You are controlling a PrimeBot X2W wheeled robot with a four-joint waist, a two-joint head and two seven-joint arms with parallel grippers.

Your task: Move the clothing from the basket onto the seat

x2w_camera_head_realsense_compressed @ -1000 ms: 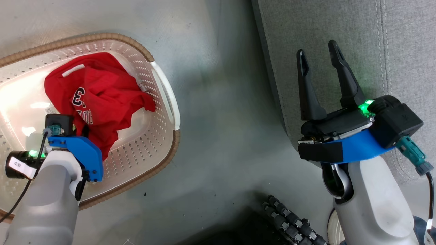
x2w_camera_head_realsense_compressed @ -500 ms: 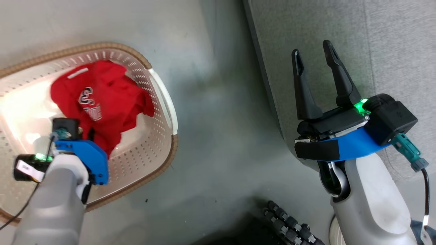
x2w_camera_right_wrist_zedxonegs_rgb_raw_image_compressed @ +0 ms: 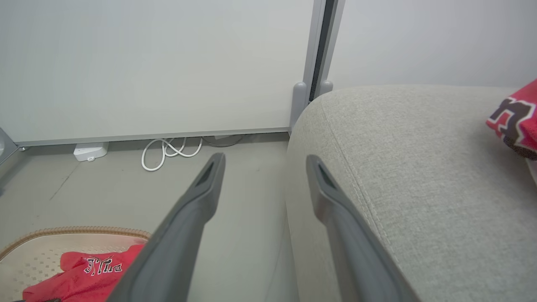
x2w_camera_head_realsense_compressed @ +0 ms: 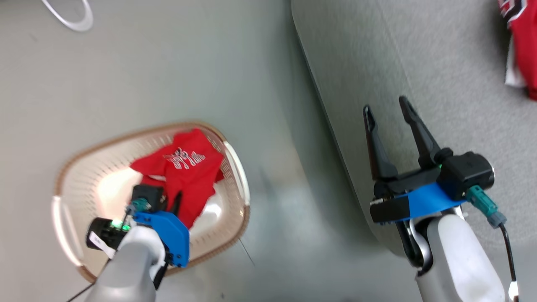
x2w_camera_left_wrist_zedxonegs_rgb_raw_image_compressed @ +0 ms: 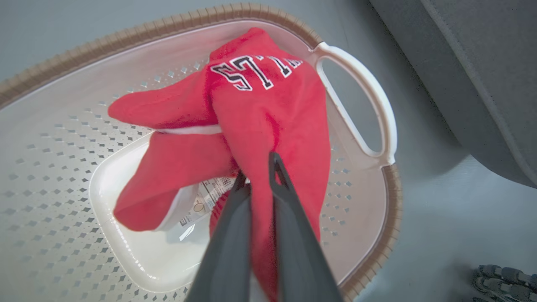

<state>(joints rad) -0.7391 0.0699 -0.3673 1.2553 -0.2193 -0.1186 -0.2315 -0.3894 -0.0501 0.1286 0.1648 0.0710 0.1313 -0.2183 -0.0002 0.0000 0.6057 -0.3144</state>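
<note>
Hanging from the left gripper (x2w_camera_left_wrist_zedxonegs_rgb_raw_image_compressed: 258, 170), whose two fingers are pinched together on a fold of it, the red jersey (x2w_camera_left_wrist_zedxonegs_rgb_raw_image_compressed: 268, 109) is over the inside of the basket (x2w_camera_left_wrist_zedxonegs_rgb_raw_image_compressed: 126, 33). Its lettered end lies toward the white handle (x2w_camera_left_wrist_zedxonegs_rgb_raw_image_compressed: 369, 105) and a sleeve trails down toward the bottom. The hold looks narrow, a bunch of cloth rather than the whole garment. The lift should therefore go straight up until every trailing part is above the brown rim. A sideways pull too early could snag cloth on the handle or drag the light basket across the floor (x2w_camera_head_realsense_compressed: 168, 63). Once free, the carry crosses the strip of floor to the grey seat (x2w_camera_head_realsense_compressed: 419, 84), where a second jersey (x2w_camera_head_realsense_compressed: 524, 46) lies at the far side. Setting this one down well in from the rounded edge should keep it from sliding off. The right gripper (x2w_camera_head_realsense_compressed: 386, 105) hovers over that edge, fingers spread, holding nothing.
</note>
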